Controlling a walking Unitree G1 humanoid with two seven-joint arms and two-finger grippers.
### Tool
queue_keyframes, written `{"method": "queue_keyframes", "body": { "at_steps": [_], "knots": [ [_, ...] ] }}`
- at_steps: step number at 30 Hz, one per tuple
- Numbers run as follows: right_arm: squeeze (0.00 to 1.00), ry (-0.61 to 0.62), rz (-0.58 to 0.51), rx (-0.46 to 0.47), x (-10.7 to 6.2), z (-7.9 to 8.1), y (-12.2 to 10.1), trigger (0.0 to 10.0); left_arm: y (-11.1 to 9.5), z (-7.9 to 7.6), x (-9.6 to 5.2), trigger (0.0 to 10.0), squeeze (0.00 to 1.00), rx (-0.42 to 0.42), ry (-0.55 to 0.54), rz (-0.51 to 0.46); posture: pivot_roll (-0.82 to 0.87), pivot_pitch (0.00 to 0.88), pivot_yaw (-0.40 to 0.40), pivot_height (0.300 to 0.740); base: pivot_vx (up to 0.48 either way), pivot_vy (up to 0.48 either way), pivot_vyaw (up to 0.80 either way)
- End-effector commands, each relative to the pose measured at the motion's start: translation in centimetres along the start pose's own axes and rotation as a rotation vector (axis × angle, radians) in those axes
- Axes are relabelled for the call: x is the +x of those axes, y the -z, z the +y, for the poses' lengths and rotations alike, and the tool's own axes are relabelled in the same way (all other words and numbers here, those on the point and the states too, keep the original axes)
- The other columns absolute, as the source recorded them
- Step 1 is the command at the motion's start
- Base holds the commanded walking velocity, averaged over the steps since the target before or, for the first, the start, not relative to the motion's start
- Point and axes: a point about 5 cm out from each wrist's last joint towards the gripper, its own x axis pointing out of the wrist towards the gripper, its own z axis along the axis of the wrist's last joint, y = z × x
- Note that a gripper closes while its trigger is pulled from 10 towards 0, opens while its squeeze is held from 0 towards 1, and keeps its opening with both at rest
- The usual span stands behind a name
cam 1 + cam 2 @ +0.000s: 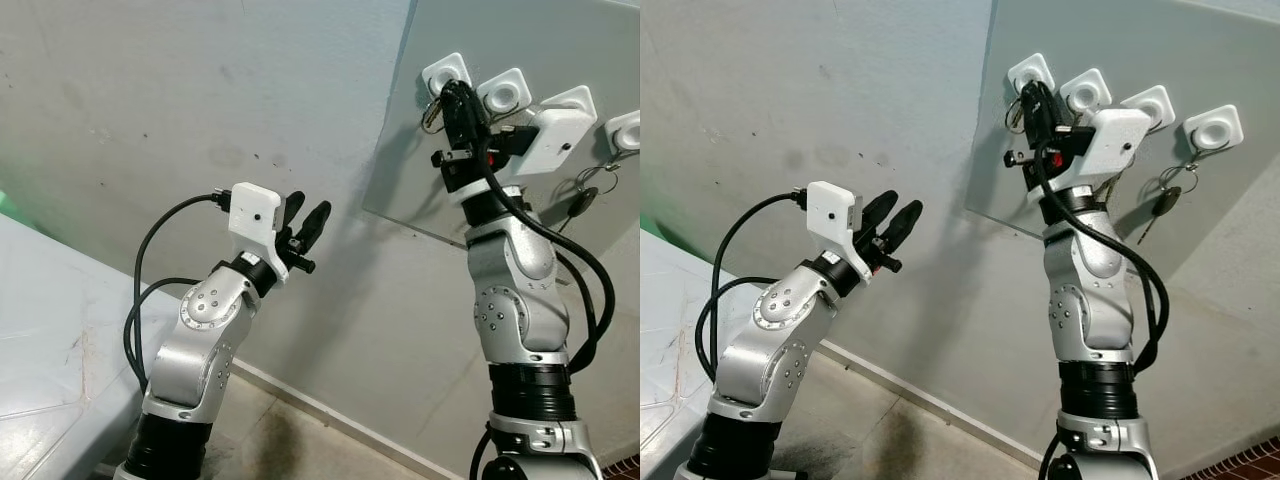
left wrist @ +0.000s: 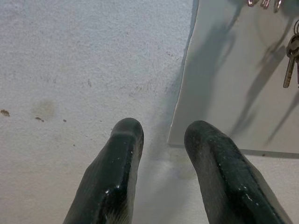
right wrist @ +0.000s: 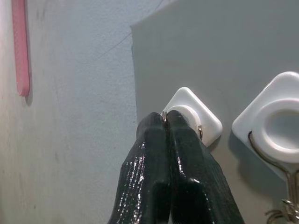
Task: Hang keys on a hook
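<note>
- The left hand (image 1: 305, 228) hovers in front of the bare grey wall, left of the board, its two black fingers apart and empty; I judge it should stay clear of the work.
- The grey rectangular board (image 1: 1140, 60) on the wall carries a row of four white square hooks with round centres.
- The right hand (image 1: 1033, 105) is pressed up against the leftmost white square hook (image 3: 205, 122), its fingers pinched together on a thin metal key ring (image 3: 163, 115) right at the hook's round centre.
- The bunch of metal keys (image 1: 1014, 118) dangles just beside that hook, under the fingertips, so the task's thing is at the hook but, by my reading, not yet released.
- To do this step well, the ring's loop needs to pass over the hook's tip and settle behind it before the fingers part; opening too soon would probably drop the keys.
- Further right, another dark key set (image 1: 1165, 200) hangs below the last hook; a sideways swing could knock it.
</note>
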Motion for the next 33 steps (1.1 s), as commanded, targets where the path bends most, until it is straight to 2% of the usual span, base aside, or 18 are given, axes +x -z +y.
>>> {"method": "queue_keyframes", "body": {
  "at_steps": [1,8,9,11,25,28,31,33],
  "knots": [
    [0.0,0.012,-0.026,0.0,0.5,-0.2,-0.4,10.0,-0.4,-0.3,0.1,10.0,0.0,0.014,0.004,-0.008,0.11,0.0,-0.087,0.74,0.0,0.0,0.0],
    [0.0,0.007,-0.022,0.023,0.6,0.1,-0.2,10.0,-0.3,-0.3,0.1,10.0,0.0,0.015,0.006,-0.007,0.12,0.0,-0.09,0.74,0.0,0.0,0.0],
    [0.0,-0.012,-0.016,0.063,0.6,0.3,-0.1,10.0,-0.3,-0.4,0.1,10.0,0.0,0.015,0.008,-0.007,0.12,0.0,-0.091,0.74,0.0,0.0,0.0],
    [0.0,-0.026,-0.016,0.085,0.7,0.6,-0.1,10.0,-0.3,-0.4,0.1,10.0,0.0,0.015,0.009,-0.007,0.12,0.0,-0.091,0.74,0.0,0.0,0.0],
    [0.0,-0.027,-0.019,0.112,1.0,0.7,0.1,10.0,-0.3,-0.5,0.1,10.0,0.0,0.017,0.018,-0.007,0.12,0.0,-0.094,0.74,0.0,0.0,0.0],
    [0.0,-0.095,-0.006,0.207,1.0,1.3,0.1,10.0,-0.3,-0.5,0.1,10.0,0.0,0.019,0.02,-0.008,0.12,0.0,-0.094,0.74,0.0,0.0,0.0],
    [0.0,-0.111,-0.009,0.215,1.1,1.5,0.0,10.0,-0.3,-0.5,0.1,10.0,0.0,0.02,0.021,-0.008,0.12,0.0,-0.094,0.74,0.0,0.0,0.0],
    [0.0,-0.167,-0.008,0.223,1.0,2.2,-0.2,10.0,-0.3,-0.5,0.1,10.0,0.0,0.02,0.023,-0.009,0.12,0.0,-0.095,0.74,0.0,0.0,0.0]
  ]
}}
